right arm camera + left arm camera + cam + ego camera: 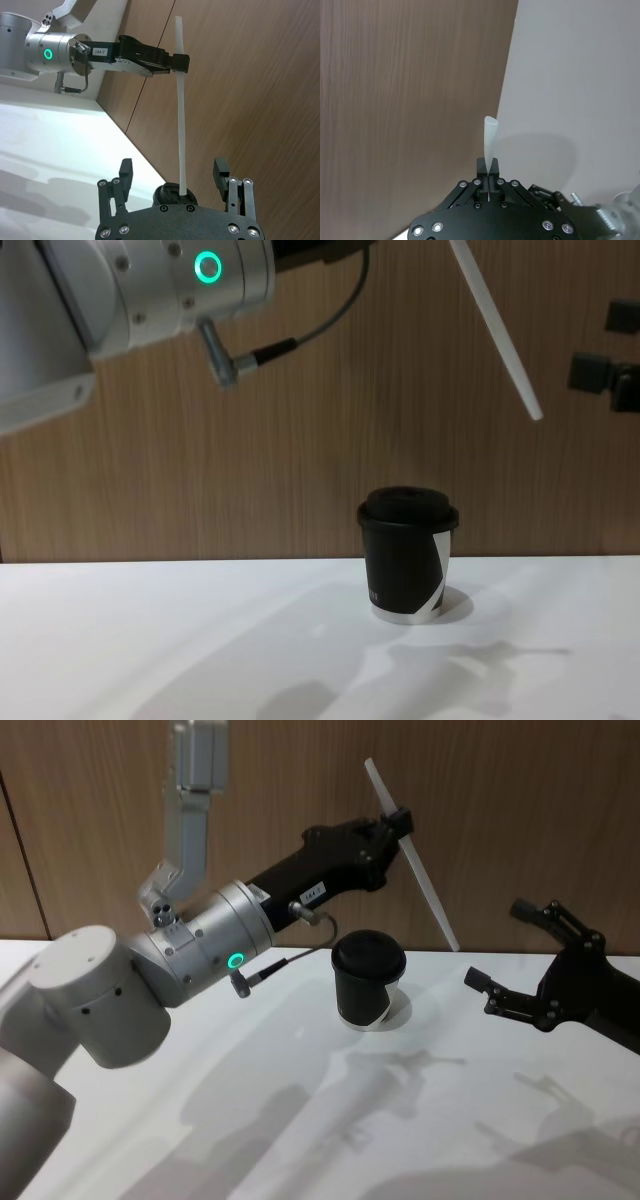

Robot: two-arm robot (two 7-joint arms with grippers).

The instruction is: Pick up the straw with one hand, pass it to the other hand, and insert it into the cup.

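White straw (428, 890), long, thin, straight, tilted | left pincer (400, 823) pinching it | right pincer (496, 942) spread

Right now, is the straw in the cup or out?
Out. The left gripper holds the straw tilted in the air, its lower end high beside the cup, not touching; the right gripper hangs open nearby.

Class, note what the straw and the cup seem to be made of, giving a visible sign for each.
Straw: likely plastic, perhaps paper; smooth, white, slightly translucent, straight though held at one point. Cup: probably paper, matte black with a printed white patch; its domed lid looks like moulded plastic.
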